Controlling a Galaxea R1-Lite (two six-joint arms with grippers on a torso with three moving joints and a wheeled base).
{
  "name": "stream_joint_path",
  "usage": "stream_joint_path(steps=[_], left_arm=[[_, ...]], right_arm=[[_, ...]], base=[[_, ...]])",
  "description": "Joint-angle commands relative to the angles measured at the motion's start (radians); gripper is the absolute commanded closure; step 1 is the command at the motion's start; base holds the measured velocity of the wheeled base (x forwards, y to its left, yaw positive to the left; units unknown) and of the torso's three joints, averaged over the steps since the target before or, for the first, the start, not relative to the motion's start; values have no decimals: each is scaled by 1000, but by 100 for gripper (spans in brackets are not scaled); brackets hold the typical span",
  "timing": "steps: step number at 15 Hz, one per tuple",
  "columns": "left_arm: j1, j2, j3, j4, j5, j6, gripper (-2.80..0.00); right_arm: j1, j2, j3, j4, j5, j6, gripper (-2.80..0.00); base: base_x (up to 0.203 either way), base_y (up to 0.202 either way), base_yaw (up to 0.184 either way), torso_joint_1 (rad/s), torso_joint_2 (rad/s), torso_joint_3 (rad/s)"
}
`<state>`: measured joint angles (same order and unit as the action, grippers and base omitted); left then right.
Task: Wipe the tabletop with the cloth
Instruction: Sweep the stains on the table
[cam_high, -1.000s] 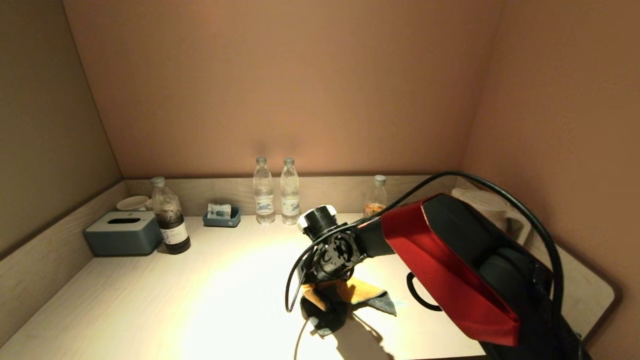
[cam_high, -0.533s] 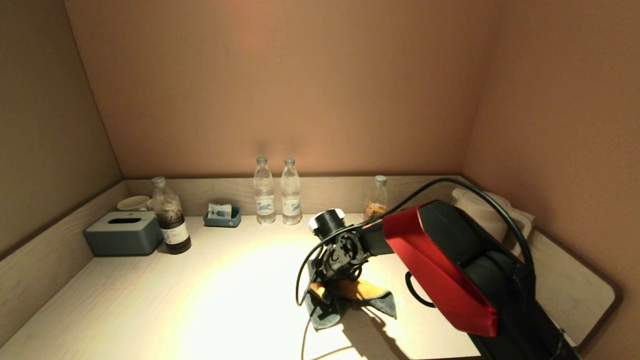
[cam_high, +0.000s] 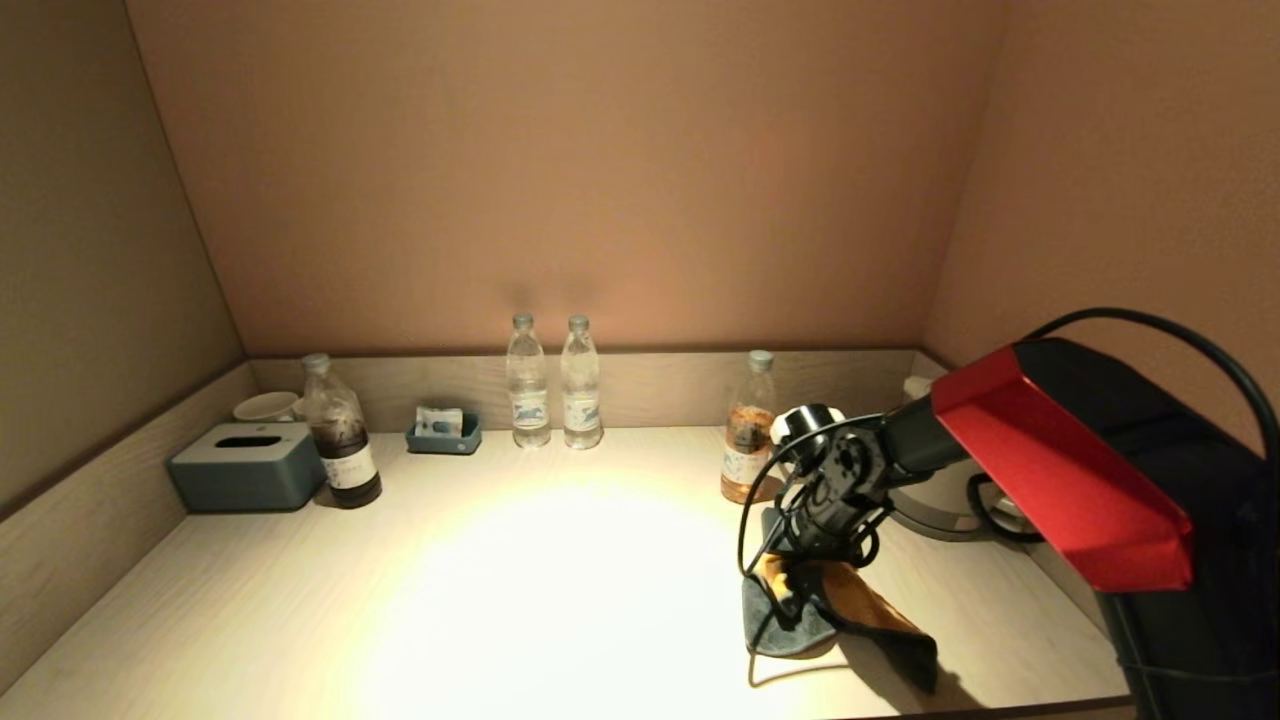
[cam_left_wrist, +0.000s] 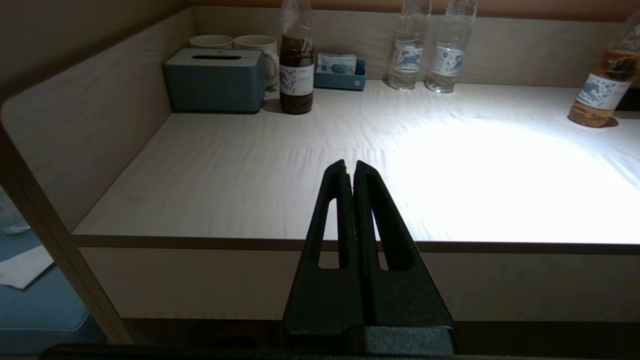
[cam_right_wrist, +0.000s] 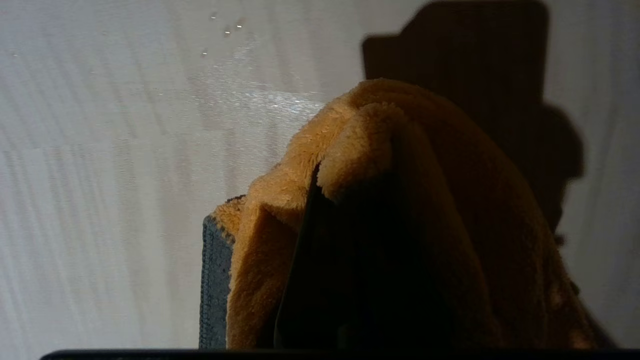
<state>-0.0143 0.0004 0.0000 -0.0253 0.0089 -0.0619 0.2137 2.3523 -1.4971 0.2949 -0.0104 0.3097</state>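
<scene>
Clamped on the cloth (cam_high: 835, 610), my right hand (cam_high: 800, 585) points down at the desk (cam_high: 500, 580) near its front right edge, under the red-and-black forearm that reaches in from the right. From the right wrist view the orange fuzzy cloth (cam_right_wrist: 400, 225) is bunched over my dark fingers (cam_right_wrist: 320, 280), with a strip of its grey-blue edge showing beside them, and the pale wood-grain desk (cam_right_wrist: 100, 175) lies just beneath; a faint wet-looking sheen marks the surface beyond the cloth. In the head view the cloth drapes onto the desk, one grey fold on the left and a dark tail trailing toward the front right.

My left hand (cam_left_wrist: 351, 172) hangs off the desk's front edge, fingers pressed together on nothing, parked.

Just behind my right wrist stands a bottle of amber liquid (cam_high: 748, 440), and to its right a pale kettle (cam_high: 935, 505) sits partly hidden by my arm. Farther back, against the low rear rim, two clear water bottles (cam_high: 553, 385) stand side by side. To their left is a small blue tray (cam_high: 443, 437) with a packet in it, then a dark brown bottle (cam_high: 340, 435) just beside the blue-grey tissue box (cam_high: 247, 467). White mugs (cam_left_wrist: 235, 44) stand behind that box in the far left corner.
</scene>
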Motion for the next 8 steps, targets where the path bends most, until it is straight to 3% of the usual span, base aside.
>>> stream_joint_path(steps=[1,8], left_arm=[[0,0,0,-1,0,-1,0],[0,0,0,-1,0,-1,0]], right_arm=[[-72,-85,82,-5,6,-3,0],[-60,-259,174,-21,12,-2,0]], base=[[0,0,0,0,0,0],[0,0,0,0,0,0]])
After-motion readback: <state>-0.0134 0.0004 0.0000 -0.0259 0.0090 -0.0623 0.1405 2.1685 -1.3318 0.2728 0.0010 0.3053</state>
